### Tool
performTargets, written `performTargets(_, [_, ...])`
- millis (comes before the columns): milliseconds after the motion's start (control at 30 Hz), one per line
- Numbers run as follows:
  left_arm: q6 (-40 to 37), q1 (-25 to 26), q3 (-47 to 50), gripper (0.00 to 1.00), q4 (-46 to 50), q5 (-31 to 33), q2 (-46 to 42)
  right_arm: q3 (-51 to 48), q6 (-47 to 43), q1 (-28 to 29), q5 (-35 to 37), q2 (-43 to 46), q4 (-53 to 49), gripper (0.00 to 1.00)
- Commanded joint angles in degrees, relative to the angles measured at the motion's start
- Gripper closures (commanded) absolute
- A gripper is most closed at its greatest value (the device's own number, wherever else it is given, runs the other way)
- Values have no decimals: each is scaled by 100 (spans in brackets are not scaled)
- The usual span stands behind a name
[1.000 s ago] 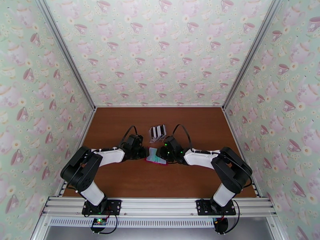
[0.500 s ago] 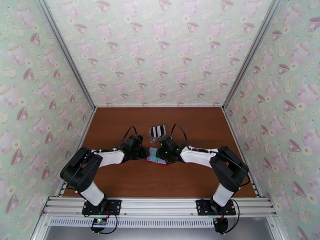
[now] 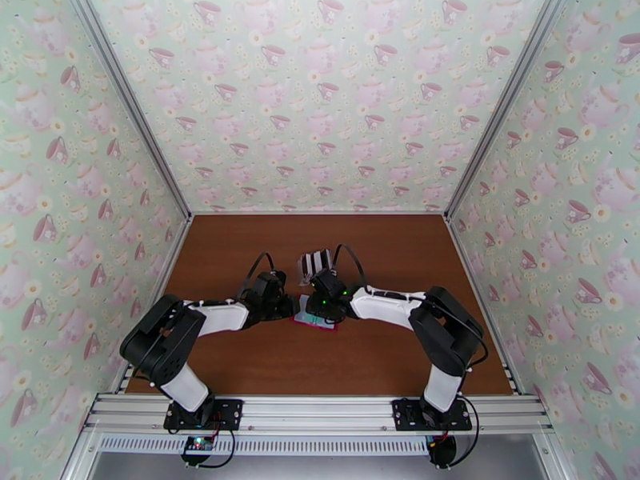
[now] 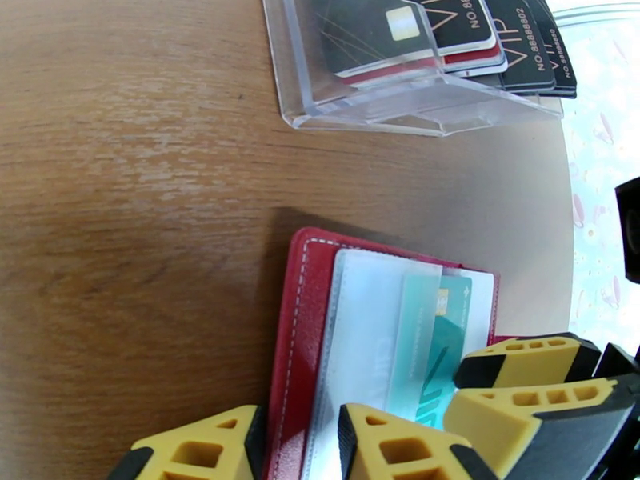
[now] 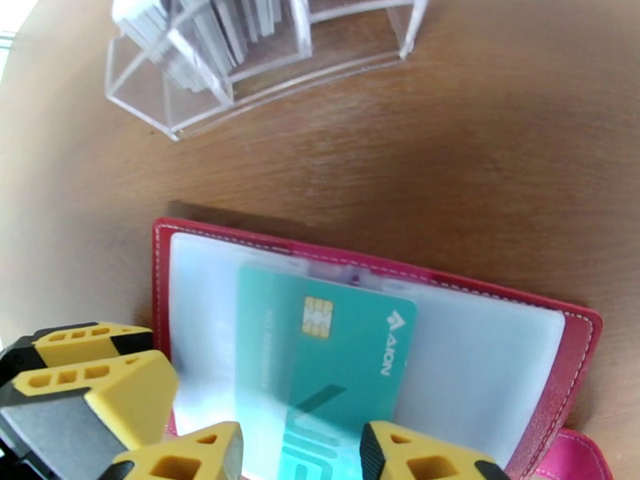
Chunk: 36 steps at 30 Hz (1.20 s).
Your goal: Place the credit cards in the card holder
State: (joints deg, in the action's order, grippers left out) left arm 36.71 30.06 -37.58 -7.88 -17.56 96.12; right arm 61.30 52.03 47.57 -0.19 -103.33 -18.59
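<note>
Teal card point(image 5: 320, 354) half in red holder point(image 5: 162, 290); R end effector point(image 5: 300, 435) straddles it.

Open table point(image 3: 336, 358) lies nearward; the clear rack point(image 3: 316, 265) (just behind the card holder point(image 3: 308, 318)) blocks the far side.

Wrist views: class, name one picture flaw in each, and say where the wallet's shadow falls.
Left wrist view: the far right is blown out white; the wallet throws a soft shadow on the table beside it. Right wrist view: the clear rack is blurred, the top-left corner glares.
</note>
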Motion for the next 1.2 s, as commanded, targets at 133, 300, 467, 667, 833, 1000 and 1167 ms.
performTargets(133, [223, 442, 467, 68, 817, -616, 687, -71, -42, 34, 308, 416, -166, 55])
performTargets(300, [231, 439, 482, 68, 738, -644, 765, -264, 19, 33, 272, 704, -7, 55])
performTargets(467, [258, 440, 532, 68, 665, -666, 777, -226, 1, 33, 320, 583, -191, 55])
performTargets(667, [256, 444, 577, 68, 656, -650, 750, -180, 18, 36, 315, 438, -301, 54])
performTargets(833, [284, 441, 610, 67, 612, -652, 751, -153, 10, 36, 347, 371, -400, 54])
performTargets(1000, [286, 445, 615, 66, 599, -650, 751, -240, 61, 37, 357, 427, -373, 53])
performTargets(1167, [294, 439, 628, 66, 578, -652, 768, -268, 69, 34, 323, 389, -338, 53])
